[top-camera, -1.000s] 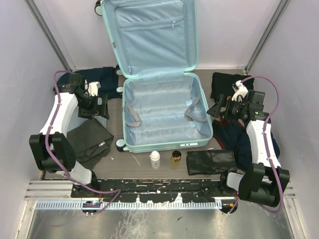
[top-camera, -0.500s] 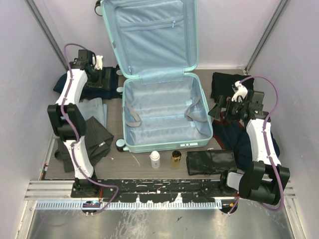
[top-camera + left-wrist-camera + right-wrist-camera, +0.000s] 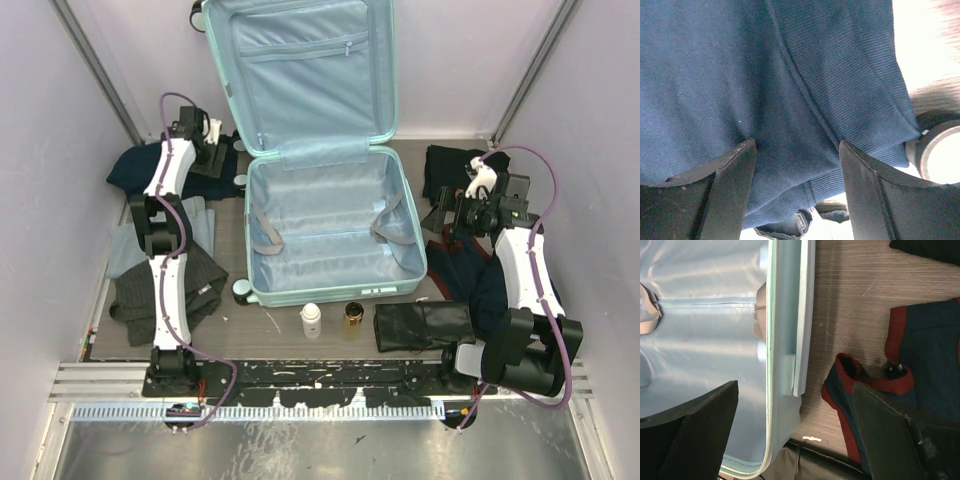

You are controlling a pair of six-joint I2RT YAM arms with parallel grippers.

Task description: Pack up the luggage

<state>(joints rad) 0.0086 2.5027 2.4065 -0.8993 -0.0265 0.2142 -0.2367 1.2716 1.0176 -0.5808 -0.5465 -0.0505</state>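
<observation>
The large pale mint-blue hard-shell suitcase point(image 3: 335, 290) lies open at the middle of the bench, its lid propped up toward 12 o'clock and its light blue lining bare.

At 10 o'clock the left end effector point(image 3: 795, 145) is planted on a navy ribbed-knit garment point(image 3: 740, 65). Its jaws stand apart with cloth lying flat between them, not pinched. The likeliest failure is a shallow bite. If the fingers catch only the top layer, the garment may slip free on lifting, or unfold and trail.

A trailing hem could then snag on the dark round thing point(image 3: 940, 155) just beside the cloth, probably a suitcase wheel, or drag over the near rim instead of dropping inside. The arm also looks stretched far out, so a lift from there may be weak and imprecise.

At 3 o'clock the right end effector point(image 3: 795, 386) hangs released and empty over the suitcase's edge, near a navy red-trimmed garment point(image 3: 920, 355). A swing toward 9 o'clock could strike the rim.
</observation>
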